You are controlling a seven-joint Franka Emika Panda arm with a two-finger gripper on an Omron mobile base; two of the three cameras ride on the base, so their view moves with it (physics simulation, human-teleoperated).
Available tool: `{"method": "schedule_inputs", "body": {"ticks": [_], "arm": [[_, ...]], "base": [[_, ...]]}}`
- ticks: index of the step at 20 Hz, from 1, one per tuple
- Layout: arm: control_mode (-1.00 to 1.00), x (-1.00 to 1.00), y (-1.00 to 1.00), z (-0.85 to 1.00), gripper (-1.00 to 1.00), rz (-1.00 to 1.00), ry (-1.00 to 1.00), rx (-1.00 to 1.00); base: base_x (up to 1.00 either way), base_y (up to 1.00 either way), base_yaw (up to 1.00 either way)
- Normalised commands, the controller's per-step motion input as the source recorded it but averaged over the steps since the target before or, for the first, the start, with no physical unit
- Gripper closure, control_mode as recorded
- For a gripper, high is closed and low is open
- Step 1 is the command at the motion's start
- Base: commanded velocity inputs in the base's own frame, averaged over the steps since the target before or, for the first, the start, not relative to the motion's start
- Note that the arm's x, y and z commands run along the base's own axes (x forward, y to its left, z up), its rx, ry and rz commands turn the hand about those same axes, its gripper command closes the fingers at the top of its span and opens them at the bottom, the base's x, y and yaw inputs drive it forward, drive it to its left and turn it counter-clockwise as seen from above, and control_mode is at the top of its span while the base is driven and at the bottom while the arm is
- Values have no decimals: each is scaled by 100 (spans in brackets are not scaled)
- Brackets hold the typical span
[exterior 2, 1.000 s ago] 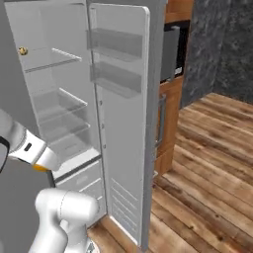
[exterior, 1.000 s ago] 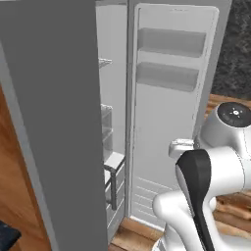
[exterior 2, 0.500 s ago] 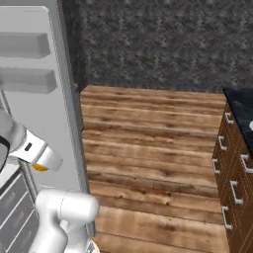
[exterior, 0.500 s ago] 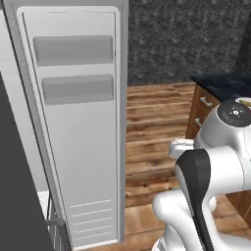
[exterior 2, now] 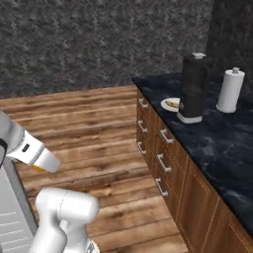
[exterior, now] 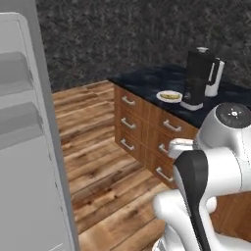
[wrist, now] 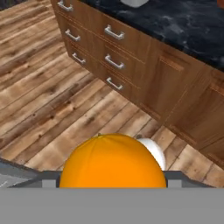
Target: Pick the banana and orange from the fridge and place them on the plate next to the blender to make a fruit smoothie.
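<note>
Hand view puts the orange point(wrist: 113, 161) right at its bottom edge, big and round, sitting between my fingers, which stand wide around it; the tips themselves are hidden behind the fruit. Beyond it lie the wooden floor point(wrist: 52, 100) and brown drawer fronts point(wrist: 109, 48) under a dark marbled bench point(wrist: 175, 22). From the left base view, the blender point(exterior: 198, 78) stands on that bench, with the white plate point(exterior: 169, 96) touching its base on the side toward the fridge; a yellow banana point(exterior: 170, 95) lies on the plate. The grey fridge door point(exterior: 29, 162) stands open at the left edge. From the right base view, a white paper-towel roll point(exterior 2: 231, 90) stands on the bench just beyond the blender.
</note>
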Motion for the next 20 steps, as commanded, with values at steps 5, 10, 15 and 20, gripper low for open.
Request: {"method": "schedule_inputs", "body": {"ticks": [5, 10, 15, 20], "arm": [[100, 0, 0, 0, 100, 0, 0, 0], [100, 0, 0, 0, 100, 0, 0, 0], [100, 0, 0, 0, 100, 0, 0, 0], [100, 0, 0, 0, 100, 0, 0, 0]], "base": [[100, -22, -40], [100, -7, -23], [97, 25, -23], [95, 35, -33]]}}
